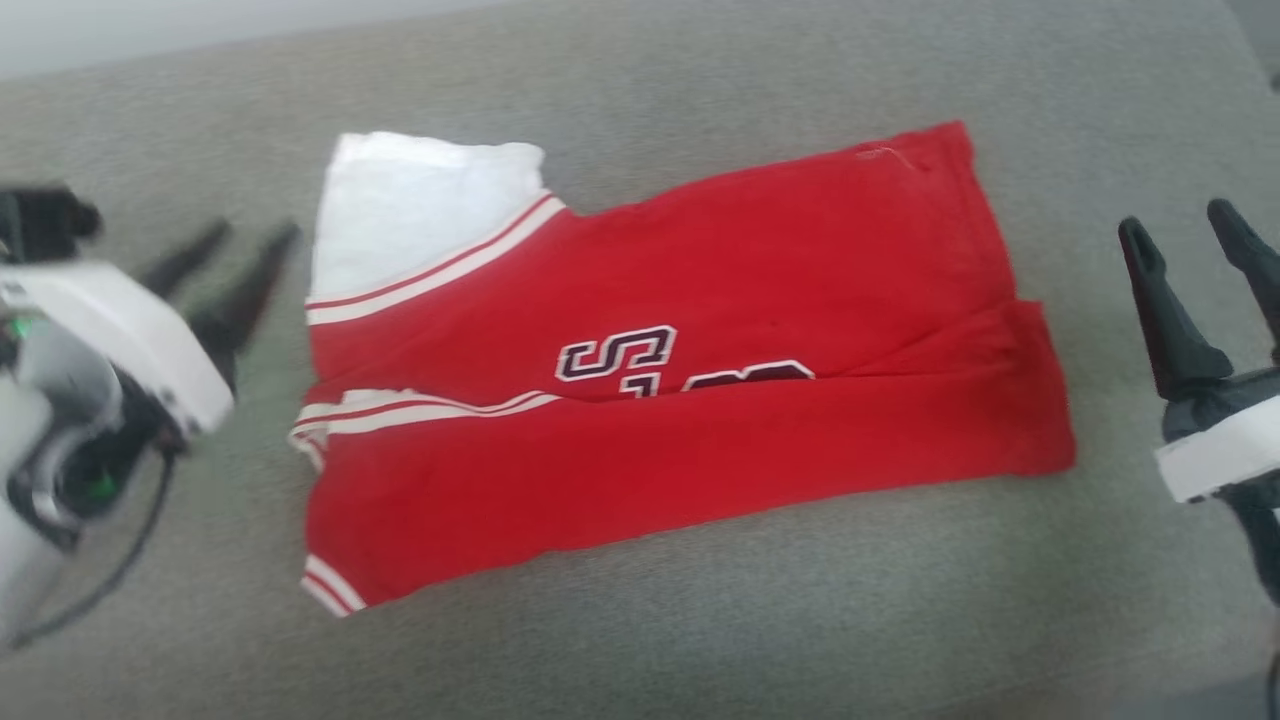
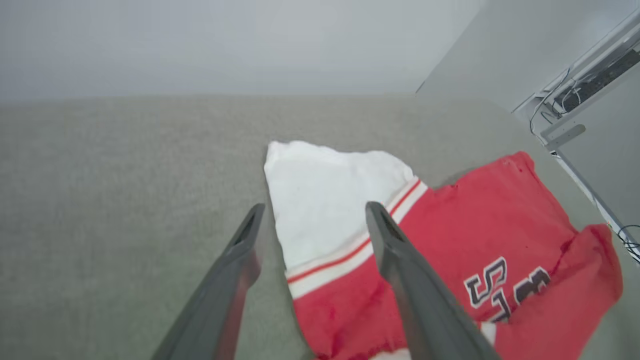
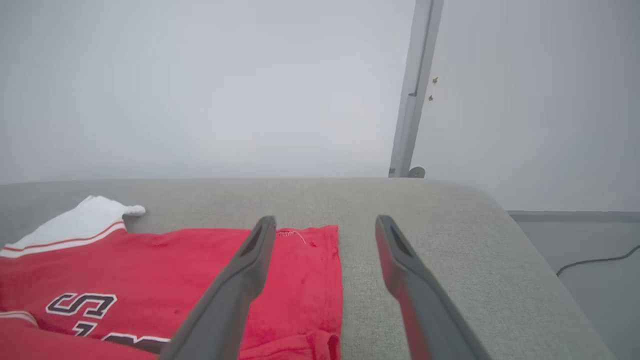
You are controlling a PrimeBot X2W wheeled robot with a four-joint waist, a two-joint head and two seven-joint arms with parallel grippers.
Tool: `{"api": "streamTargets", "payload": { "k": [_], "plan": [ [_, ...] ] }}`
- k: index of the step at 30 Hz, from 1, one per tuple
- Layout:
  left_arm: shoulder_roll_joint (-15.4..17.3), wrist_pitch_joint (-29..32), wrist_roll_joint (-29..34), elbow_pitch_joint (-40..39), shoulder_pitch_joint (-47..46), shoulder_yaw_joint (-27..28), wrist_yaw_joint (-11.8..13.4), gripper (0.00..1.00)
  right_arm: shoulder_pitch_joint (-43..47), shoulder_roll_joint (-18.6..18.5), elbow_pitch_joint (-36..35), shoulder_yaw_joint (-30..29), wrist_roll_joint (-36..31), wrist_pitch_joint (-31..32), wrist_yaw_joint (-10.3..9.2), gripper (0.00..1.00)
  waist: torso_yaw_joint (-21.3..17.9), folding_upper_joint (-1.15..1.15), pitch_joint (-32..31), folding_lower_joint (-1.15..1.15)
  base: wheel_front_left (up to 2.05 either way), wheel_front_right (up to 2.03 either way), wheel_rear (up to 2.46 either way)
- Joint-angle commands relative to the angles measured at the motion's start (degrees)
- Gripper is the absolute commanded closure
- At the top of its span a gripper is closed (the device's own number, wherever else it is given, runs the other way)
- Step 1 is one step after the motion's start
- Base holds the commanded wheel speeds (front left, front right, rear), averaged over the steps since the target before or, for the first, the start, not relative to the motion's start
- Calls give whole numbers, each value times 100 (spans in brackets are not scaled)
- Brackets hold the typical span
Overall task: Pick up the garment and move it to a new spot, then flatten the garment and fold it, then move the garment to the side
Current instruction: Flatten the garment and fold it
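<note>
Two tools, both released: the left tool [image 1: 252,232] and the right tool [image 1: 1175,217] have their fingers spread with nothing between them, and neither touches cloth. Your garment [image 1: 750,260] lies on the grey fabric-covered surface [image 1: 700,620] between the two tools, to the right of the left tool and to the left of the right tool, with a strip of bare surface showing on each side. It is folded lengthwise. The edge nearer the tools' bases is turned up over the chest and covers the lower part of the dark, white-outlined lettering, so you can read only an "S" and the tops of the next characters. The white sleeve [image 1: 420,205] sits at the corner just ahead and to the right of the left tool's fingertips, with red-and-white striped trim [image 1: 440,270] below it. In the left wrist view the left tool [image 2: 315,206] points at that sleeve [image 2: 330,200], which shows past and between the fingers, and the red body [image 2: 480,220] runs off to that tool's right. In the right wrist view the right tool [image 3: 326,219] points past the garment's [image 3: 150,260] hem end, with the left finger over red cloth and the right finger over bare surface [image 3: 450,220]. Whether those fingers hover or rest, you can't tell from that view. The head view is slightly blurred.
</note>
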Motion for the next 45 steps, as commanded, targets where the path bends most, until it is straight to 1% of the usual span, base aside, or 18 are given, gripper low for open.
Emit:
{"api": "streamTargets", "payload": {
  "k": [1, 2, 3, 7, 11, 14, 17, 23, 26, 29, 30, 31, 32, 33, 35, 40, 43, 45],
  "plan": [
    [-42, -41, 90, 124, -164, 48, 32, 0, -22, 80, -29, 5, -43, -127, -9, 0, -156, 0, 42, 0, 0, 0, 0],
    [-174, -62, 182, 503, -419, 64, 95, 0, -7, 251, -59, 42, -78, -369, -9, 0, -310, 0, 84, 0, 0, 0, 0],
    [-174, -62, 182, 503, -419, 64, 95, 0, -7, 251, -59, 42, -78, -369, -9, 0, -310, 0, 84, 0, 0, 0, 0],
    [-386, 133, 519, 1340, -1116, -8, 161, 0, 39, 485, -108, 93, -97, -644, -9, 0, -625, 0, 217, 0, 0, 0, 0],
    [-546, 425, 600, 2202, -1584, -69, 170, 0, 47, 620, -71, 144, -75, -782, -8, 0, -920, 0, 298, 0, 0, 0, 0],
    [-636, 997, 521, 2702, -1782, -214, 21, 0, 99, 646, 25, 153, -52, -829, -9, 0, -1084, 0, 312, 0, 0, 0, 0],
    [-632, 1621, 407, 3064, -1927, -312, -114, 0, 111, 684, 86, 169, -20, -876, -8, 0, -1211, 0, 327, 0, 0, 0, 0],
    [-658, 2991, 289, 3508, -2228, -555, -174, 0, 124, 702, 178, 278, 53, -903, -8, 0, -1384, 0, 483, 0, 0, 0, 0],
    [-638, 3460, 349, 3667, -2323, -686, -121, 0, 75, 715, 208, 339, 120, -930, -8, 0, -1444, 0, 607, 0, 0, 0, 0],
    [-696, 3974, 260, 3764, -2360, -766, -194, 0, 12, 718, 286, 439, 170, -957, -8, 0, -1472, 0, 747, 0, 0, 0, 0],
    [-745, 4156, 220, 3743, -2338, -806, -246, 24, -5, 706, 303, 462, 179, -956, -8, 0, -1468, 0, 767, 0, 0, 0, 0],
    [-773, 4323, 175, 3725, -2312, -841, -271, 53, -30, 686, 322, 479, 191, -948, -8, 0, -1460, 0, 786, 0, 0, 0, 0],
    [-801, 4500, 115, 3720, -2285, -860, -286, 57, -67, 659, 330, 512, 203, -931, -8, 0, -1447, 0, 804, 0, 0, 0, 0],
    [-820, 4624, 105, 3691, -2287, -887, -305, 98, -130, 645, 331, 541, 219, -918, -8, 0, -1431, 0, 819, 0, 0, 0, 0],
    [-853, 4739, 84, 3633, -2303, -906, -307, 100, -266, 583, 313, 625, 237, -843, -8, 0, -1387, 0, 845, 0, 0, 0, 0],
    [-944, 4581, 179, 3415, -2480, -904, -345, 100, -845, 348, 433, 927, 251, -333, -8, 0, -1205, 0, 936, 0, 0, 0, 0],
    [-1047, 4440, 266, 3264, -2609, -915, -390, 100, -1375, 227, 767, 1170, 282, 129, -8, 0, -1064, 0, 1019, 0, 0, 0, 0],
    [-1069, 4390, 296, 3222, -2658, -913, -412, 100, -1596, 200, 893, 1262, 332, 301, -8, 0, -1016, 0, 1059, 0, 0, 0, 0]
  ]
}}
